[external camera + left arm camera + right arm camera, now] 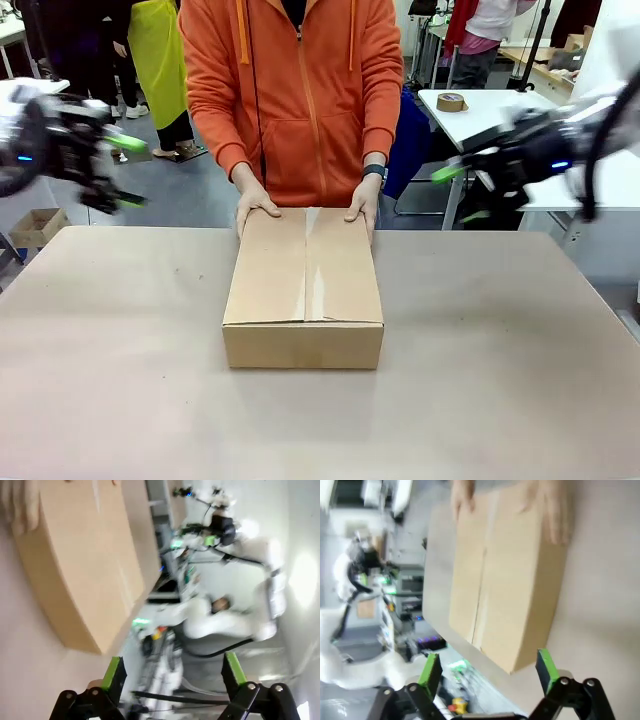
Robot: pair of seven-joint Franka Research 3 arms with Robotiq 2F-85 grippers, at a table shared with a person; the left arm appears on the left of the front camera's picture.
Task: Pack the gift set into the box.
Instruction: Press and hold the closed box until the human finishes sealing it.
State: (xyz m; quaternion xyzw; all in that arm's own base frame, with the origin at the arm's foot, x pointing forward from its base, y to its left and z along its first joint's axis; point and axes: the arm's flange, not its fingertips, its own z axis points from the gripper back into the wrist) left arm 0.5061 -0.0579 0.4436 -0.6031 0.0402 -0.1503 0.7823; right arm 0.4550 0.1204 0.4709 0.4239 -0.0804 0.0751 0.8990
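Note:
The box point(303, 290) lies in the middle of the table with its top flaps folded shut. A person in an orange hoodie rests both hands point(256, 206) on its far edge. The gift set is hidden. My left gripper point(128, 172) hovers open above the table's far left corner, well away from the box. At the far right my right gripper point(458, 193) hangs open in the air, also apart from it. The left wrist view has the box point(85, 565) beyond the open left gripper point(172, 667). The right wrist view looks past the open right gripper point(487, 666) at the box point(505, 575).
The brown table point(500, 350) has bare room on all sides of the box. A small carton point(38, 225) sits on the floor at the far left. A roll of tape point(451, 101) lies on a white table behind at the right.

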